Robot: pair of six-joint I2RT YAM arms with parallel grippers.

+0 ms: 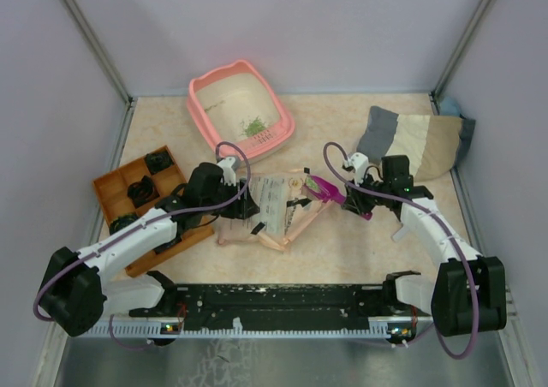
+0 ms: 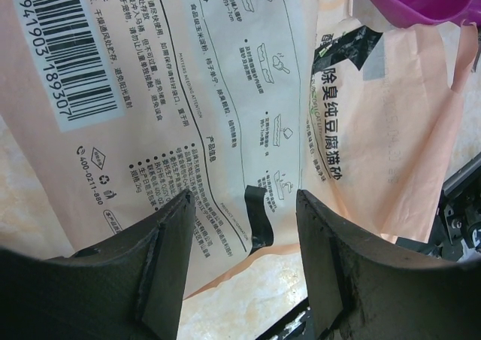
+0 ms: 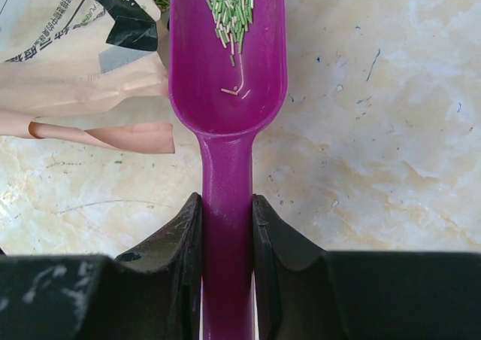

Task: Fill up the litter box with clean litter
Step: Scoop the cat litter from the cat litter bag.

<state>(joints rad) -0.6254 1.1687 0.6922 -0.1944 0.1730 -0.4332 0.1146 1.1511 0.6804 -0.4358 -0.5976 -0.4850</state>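
The salmon-pink litter box [image 1: 224,72] stands at the back centre-left with a small pile of green litter [image 1: 254,128] inside near its front wall. My right gripper [image 1: 355,200] [image 3: 227,201] is shut on the handle of the magenta scoop [image 1: 328,190] [image 3: 225,69]. The scoop holds a few green granules [image 3: 233,9] and its bowl is at the mouth of the beige paper bag [image 1: 265,207] [image 3: 68,47]. My left gripper [image 1: 244,200] [image 2: 244,204] is open over the bag's [image 2: 188,92] near edge, with nothing between its fingers.
An orange compartmented tray [image 1: 111,190] with black parts sits at the left, under my left arm. A grey and beige cloth [image 1: 419,139] lies at the back right. A black rail [image 1: 282,297] runs along the front edge. Grey walls enclose the table.
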